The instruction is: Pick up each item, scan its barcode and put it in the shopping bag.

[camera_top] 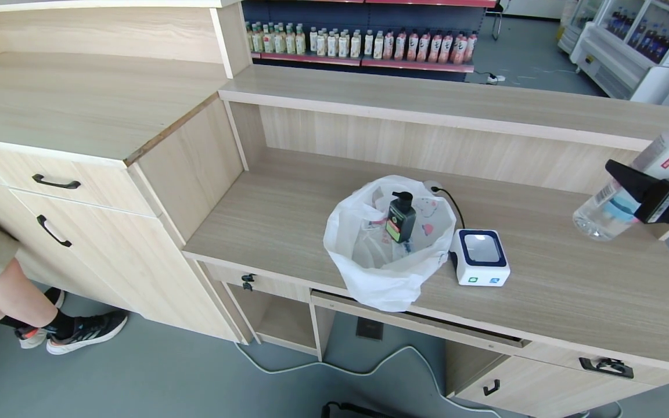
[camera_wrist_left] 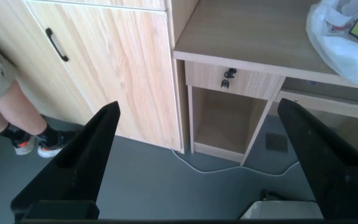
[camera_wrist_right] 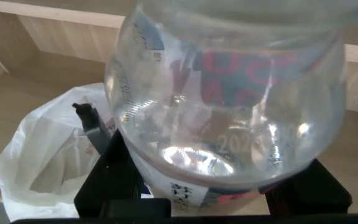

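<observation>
My right gripper (camera_top: 651, 197) is shut on a clear water bottle (camera_top: 642, 180), held tilted in the air at the far right, above the counter and right of the scanner. Up close, the water bottle (camera_wrist_right: 229, 93) takes up most of the right wrist view, with the bag beyond it. A white barcode scanner (camera_top: 479, 257) with a dark window sits on the counter. Left of it stands the white shopping bag (camera_top: 381, 244), open, with a dark pump bottle (camera_top: 400, 217) inside. My left gripper (camera_wrist_left: 197, 162) hangs open over the floor, raised in front of the counter.
The wooden counter (camera_top: 572, 278) has a raised back ledge and a taller cabinet (camera_top: 79, 116) on the left. The scanner's black cable (camera_top: 453, 203) runs behind the bag. A person's legs (camera_top: 15, 302) stand by the cabinet at the far left.
</observation>
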Motion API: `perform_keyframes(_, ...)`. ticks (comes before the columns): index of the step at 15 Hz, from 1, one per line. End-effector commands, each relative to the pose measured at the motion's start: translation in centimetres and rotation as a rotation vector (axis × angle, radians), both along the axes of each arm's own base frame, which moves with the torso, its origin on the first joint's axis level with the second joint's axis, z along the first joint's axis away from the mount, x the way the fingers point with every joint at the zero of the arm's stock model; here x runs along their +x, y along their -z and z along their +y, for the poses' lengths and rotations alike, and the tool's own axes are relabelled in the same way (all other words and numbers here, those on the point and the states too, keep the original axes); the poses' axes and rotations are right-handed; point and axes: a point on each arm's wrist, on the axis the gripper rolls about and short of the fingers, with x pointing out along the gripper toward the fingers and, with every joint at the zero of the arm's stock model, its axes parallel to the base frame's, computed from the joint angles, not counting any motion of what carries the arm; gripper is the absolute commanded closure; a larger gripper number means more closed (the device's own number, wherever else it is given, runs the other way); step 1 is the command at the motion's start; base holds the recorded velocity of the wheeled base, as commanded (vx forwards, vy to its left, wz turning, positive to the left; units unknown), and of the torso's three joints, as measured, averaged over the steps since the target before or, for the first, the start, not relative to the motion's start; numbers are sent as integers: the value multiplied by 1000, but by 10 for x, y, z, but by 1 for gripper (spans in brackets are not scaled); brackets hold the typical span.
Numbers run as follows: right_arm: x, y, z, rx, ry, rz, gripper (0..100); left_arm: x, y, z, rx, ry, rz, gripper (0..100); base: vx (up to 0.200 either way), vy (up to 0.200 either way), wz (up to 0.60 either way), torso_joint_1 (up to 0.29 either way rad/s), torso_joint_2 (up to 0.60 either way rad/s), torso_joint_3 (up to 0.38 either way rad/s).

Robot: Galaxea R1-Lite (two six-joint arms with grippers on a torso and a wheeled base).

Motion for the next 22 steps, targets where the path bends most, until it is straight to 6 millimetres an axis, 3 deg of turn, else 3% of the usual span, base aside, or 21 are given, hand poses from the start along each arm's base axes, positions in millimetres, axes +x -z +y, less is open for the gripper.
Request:
perform_keyframes(1,34,26,2,26,-29,51,100,0,0,0,0,-1,-1,0,0,0,0,0,0,0)
perform_keyframes(8,40,28,35,34,-151,58,100,0,0,0,0,-1,0,0,0,0,0,0,0,0)
perform_keyframes(22,38,34,65,31,-256,86,100,0,0,0,2,2,2,0,0,0,0,0,0,0)
